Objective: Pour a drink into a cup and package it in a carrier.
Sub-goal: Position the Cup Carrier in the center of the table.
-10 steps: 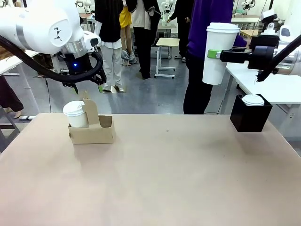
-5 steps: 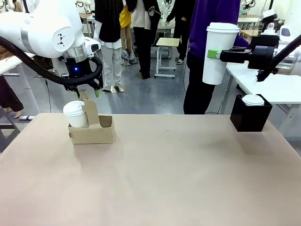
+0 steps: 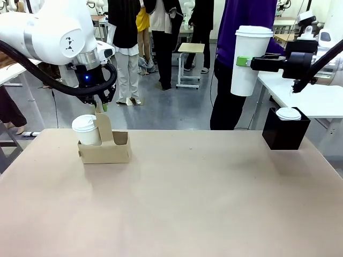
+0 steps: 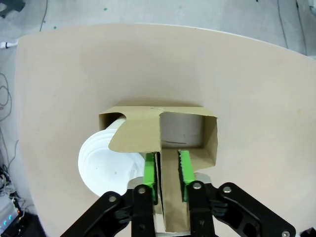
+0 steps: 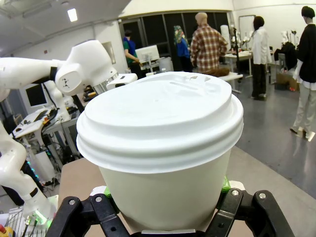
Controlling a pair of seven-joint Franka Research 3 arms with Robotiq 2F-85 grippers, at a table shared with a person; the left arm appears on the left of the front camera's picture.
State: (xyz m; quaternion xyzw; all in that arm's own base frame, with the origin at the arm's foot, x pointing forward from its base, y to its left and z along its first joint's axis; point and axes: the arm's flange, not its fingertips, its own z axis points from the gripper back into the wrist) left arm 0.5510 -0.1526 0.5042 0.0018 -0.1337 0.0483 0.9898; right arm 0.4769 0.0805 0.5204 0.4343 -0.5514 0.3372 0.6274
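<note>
The carrier (image 3: 107, 152) is a brown cardboard tray at the table's far left, with a short lidded white cup (image 3: 86, 130) in its left slot. My left gripper (image 3: 101, 105) hangs over its upright handle. In the left wrist view my left gripper (image 4: 167, 158) has its green pads tight on both sides of the handle, above the carrier (image 4: 210, 143) and the short cup (image 4: 111, 170). My right gripper (image 3: 244, 61) is shut on the tall white lidded cup (image 3: 249, 59), held high at the far right. The cup (image 5: 158, 148) stands upright in the right gripper (image 5: 163, 217). The drink is hidden.
A black box (image 3: 285, 134) with a white lid (image 3: 288, 113) on top stands at the table's far right. A person in purple (image 3: 228, 32) stands just behind the raised cup. The carrier's right slot (image 4: 182, 131) holds nothing.
My left gripper's jaws have closed from wide open onto the carrier's handle, and the wrist has shifted slightly. The right arm and the cup have not moved.
</note>
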